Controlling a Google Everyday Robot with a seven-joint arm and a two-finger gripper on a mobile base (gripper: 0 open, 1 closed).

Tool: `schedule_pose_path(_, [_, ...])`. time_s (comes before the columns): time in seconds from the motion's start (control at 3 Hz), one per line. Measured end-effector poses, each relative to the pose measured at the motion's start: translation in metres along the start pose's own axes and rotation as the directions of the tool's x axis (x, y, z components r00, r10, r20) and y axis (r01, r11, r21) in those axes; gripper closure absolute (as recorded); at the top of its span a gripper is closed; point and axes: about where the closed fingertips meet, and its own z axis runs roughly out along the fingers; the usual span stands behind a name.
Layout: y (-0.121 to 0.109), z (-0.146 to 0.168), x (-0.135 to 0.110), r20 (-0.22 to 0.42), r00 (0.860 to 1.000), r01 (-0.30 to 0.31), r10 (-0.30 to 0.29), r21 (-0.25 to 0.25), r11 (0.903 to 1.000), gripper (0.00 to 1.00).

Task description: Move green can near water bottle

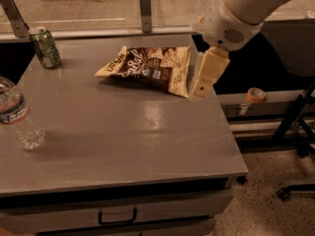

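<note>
The green can (44,46) stands upright at the table's far left corner, green and white with a silver top. The water bottle (17,116), clear with a white, blue and red label, stands at the left edge, nearer the front, partly cut off by the frame. My gripper (205,75) hangs from the white arm (236,14) above the table's right side, just right of a chip bag. It is far from both the can and the bottle and holds nothing that I can see.
A brown and cream chip bag (150,69) lies flat at the back centre of the grey table (133,141). A glass partition with metal posts (144,4) runs behind it. A tape roll (255,94) sits on a ledge at right. Chair legs (295,132) stand on the floor.
</note>
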Motion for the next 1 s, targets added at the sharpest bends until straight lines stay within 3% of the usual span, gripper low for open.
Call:
schedule_pose_path(0.33, [-0.0302, 0.0275, -0.0776, 0.108, 0.991, 0.080, -0.083, 0.032, 0.9963, 0.00])
schedule_pose_path(1.0, [-0.0338, 0.0301, -0.0801, 0.127, 0.989, 0.065, -0.069, 0.039, 0.9971, 0.00])
